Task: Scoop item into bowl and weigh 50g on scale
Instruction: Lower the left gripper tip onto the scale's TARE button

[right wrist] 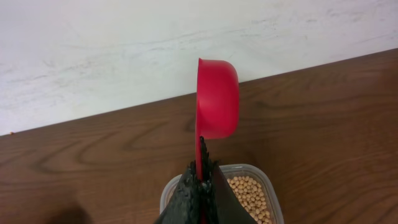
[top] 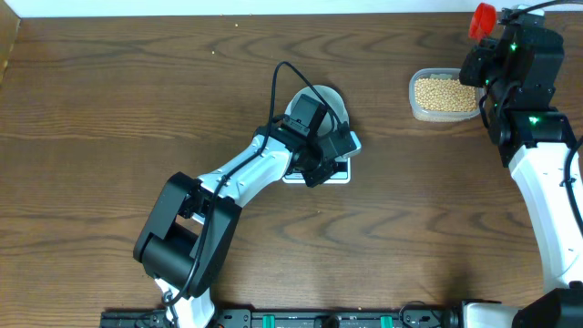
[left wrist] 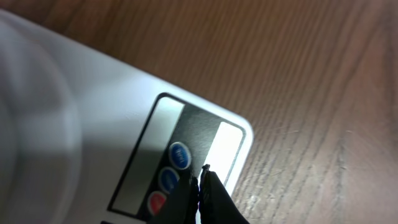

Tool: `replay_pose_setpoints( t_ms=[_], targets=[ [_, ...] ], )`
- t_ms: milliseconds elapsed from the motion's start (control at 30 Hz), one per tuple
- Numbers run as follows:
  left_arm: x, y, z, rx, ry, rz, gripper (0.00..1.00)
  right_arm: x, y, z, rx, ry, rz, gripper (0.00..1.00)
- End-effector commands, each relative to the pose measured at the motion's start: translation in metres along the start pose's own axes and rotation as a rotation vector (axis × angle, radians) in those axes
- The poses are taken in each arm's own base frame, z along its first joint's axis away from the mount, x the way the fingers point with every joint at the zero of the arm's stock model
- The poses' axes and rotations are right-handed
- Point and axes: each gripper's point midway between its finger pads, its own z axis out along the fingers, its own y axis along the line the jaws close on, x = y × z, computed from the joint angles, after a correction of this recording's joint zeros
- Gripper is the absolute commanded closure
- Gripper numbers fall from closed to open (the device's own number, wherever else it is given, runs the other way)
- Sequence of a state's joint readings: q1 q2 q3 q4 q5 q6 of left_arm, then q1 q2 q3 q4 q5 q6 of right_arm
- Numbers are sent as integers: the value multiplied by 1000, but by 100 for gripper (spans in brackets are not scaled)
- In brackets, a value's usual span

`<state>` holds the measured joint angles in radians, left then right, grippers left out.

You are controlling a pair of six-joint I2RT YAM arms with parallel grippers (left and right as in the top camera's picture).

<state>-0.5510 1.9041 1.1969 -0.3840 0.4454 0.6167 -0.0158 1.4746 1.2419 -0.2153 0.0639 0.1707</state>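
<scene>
Just below the right gripper (right wrist: 202, 180), the soybeans (right wrist: 249, 190) are seen lying loose in a clear plastic tub (right wrist: 264, 176). The fingers of that gripper are clamped together on the handle of a red scoop (right wrist: 217, 99). The scoop is held upright above the fingertips, with its cup turned on edge. Beyond the scoop, the brown wooden table (right wrist: 323, 112) and a white wall (right wrist: 124, 50) are shown.

Directly under the left gripper (left wrist: 200, 186), the white digital scale (left wrist: 112, 93) is found. Its front panel lies beneath the fingertips. These fingers are closed tip to tip, and nothing is held between them. They are poised just beside a row of round buttons (left wrist: 179, 154), two blue and one red. Whether a button is touched cannot be told. A pale display (left wrist: 146, 155) runs alongside the buttons. The pale bowl (left wrist: 25, 124) is seen only as a blur on the scale's platform, on the far side of the panel from the fingertips.

From overhead, the tub is seen close beside the right gripper and well apart from the left one.
</scene>
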Motion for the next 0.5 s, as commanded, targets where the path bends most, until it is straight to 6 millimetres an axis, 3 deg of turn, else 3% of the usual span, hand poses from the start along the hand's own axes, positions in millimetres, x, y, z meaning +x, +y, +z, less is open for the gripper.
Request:
replay_pose_setpoints(
  t_ms=[0, 467],
  targets=[
    [7, 9, 1, -41, 26, -45, 93, -12, -3, -3, 12, -28, -11, 99],
    [5, 19, 0, -95, 22, -119, 93, -10, -3, -3, 13, -20, -12, 99]
  ],
)
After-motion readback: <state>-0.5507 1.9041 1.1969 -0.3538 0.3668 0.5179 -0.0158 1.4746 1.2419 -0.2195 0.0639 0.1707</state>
